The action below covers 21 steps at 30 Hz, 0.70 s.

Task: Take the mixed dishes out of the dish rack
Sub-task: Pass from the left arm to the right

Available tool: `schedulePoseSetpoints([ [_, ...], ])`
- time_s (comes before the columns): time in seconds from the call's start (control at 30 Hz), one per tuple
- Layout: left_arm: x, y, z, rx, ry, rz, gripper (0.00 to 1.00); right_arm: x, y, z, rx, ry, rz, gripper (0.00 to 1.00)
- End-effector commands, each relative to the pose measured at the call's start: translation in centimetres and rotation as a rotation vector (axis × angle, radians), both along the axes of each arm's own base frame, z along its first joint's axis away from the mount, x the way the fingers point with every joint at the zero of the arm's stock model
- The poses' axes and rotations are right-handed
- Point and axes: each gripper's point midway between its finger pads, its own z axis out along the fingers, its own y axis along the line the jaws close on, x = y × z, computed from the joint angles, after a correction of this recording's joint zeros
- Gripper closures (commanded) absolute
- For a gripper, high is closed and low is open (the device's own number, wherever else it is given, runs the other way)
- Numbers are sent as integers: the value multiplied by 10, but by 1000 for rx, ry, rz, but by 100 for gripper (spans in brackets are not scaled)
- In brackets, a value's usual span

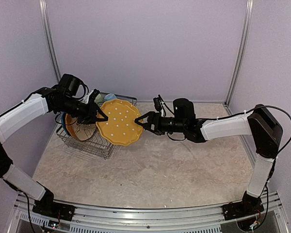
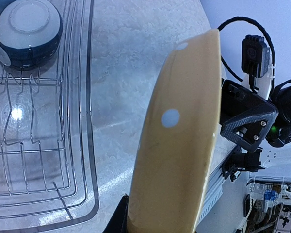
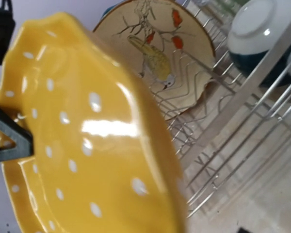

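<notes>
Orange-yellow dotted plate [image 1: 120, 124] is up on edge in the air, over the 3 o'clock side of the dish rack [image 1: 87, 143]. Left gripper [image 1: 103, 116] is clamped on its rim at 9 o'clock. Right gripper [image 1: 139, 121] is at the rim at 3 o'clock; it's not gripping yet. Rack holds the cream floral plate [image 3: 160, 63] and the dark-teal bowl [image 2: 28, 29].

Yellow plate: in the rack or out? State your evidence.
Out: the plate hangs on edge beside the rack, held by the left gripper.
</notes>
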Motion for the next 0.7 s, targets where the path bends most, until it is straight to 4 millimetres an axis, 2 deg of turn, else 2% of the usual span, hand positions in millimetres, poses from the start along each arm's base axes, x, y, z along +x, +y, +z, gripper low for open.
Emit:
schedulePoseSetpoints([
  [0.0,3,-21,33,-90,-100,-81,100,-6,15,-3,54,14,50,30],
  [0.07,0,-24,33,-98,-93,-98,100,-11,19,-3,87,25,74,38],
  [0.3,-6,-32,33,-123,-82,-143,100,-13,21,-4,153,44,94,55],
  [0.5,-5,-32,29,-112,-69,-145,100,-14,19,1,168,34,94,82],
  [0.6,-4,-32,26,-99,-63,-141,100,-15,16,2,179,33,89,92],
  [0.63,-3,-31,25,-91,-64,-136,98,-16,15,3,181,30,88,95],
  [0.67,-2,-30,24,-82,-64,-129,90,-17,15,2,180,29,88,99],
])
